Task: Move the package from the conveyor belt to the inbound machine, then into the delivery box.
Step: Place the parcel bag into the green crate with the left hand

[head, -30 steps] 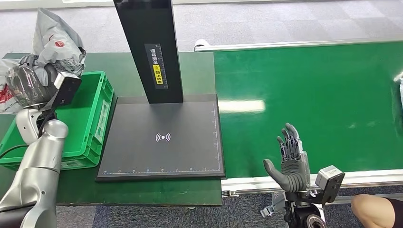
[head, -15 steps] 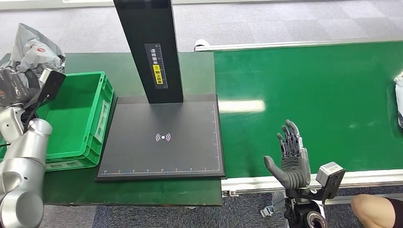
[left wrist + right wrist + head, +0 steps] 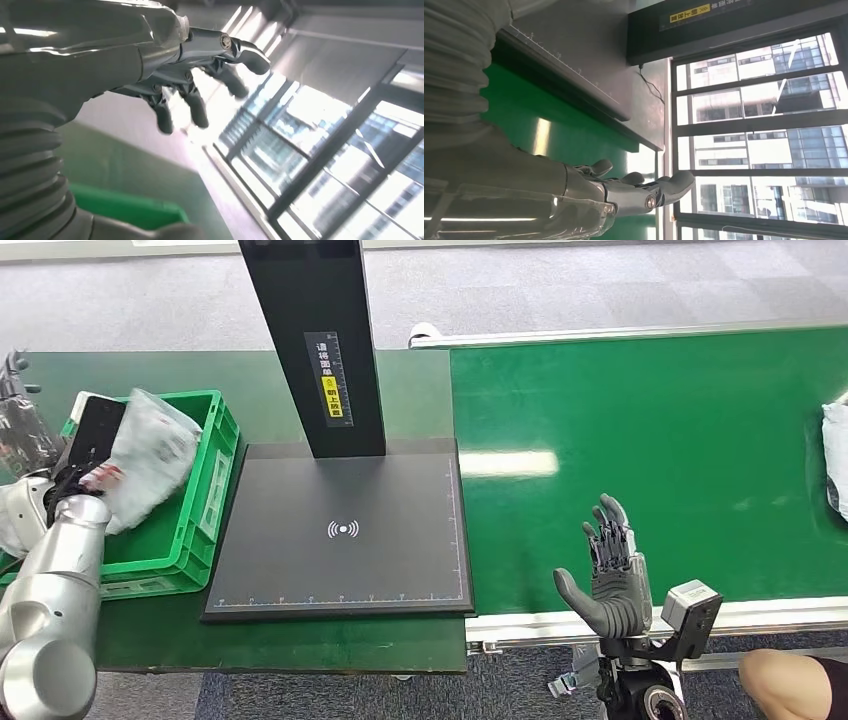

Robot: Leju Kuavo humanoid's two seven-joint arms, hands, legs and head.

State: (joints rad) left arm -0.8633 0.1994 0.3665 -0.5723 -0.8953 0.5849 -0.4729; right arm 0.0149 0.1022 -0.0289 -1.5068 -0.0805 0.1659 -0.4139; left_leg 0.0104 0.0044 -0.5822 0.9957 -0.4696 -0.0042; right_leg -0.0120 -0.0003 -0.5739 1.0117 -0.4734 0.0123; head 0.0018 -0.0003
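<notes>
A grey package (image 3: 150, 455) lies slanted in the green delivery box (image 3: 205, 502), long axis toward the far-right corner. The inbound machine (image 3: 340, 525) bears a yellow label with unreadable writing. Left hand (image 3: 200, 75) and right hand (image 3: 612, 575) hold nothing, fingers spread

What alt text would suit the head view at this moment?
A grey package lies in the green box at left, with the left hand open beside it. The black scanner sits in the middle, and the right hand is open at the near edge of the green belt, where another package enters at the far right.
</notes>
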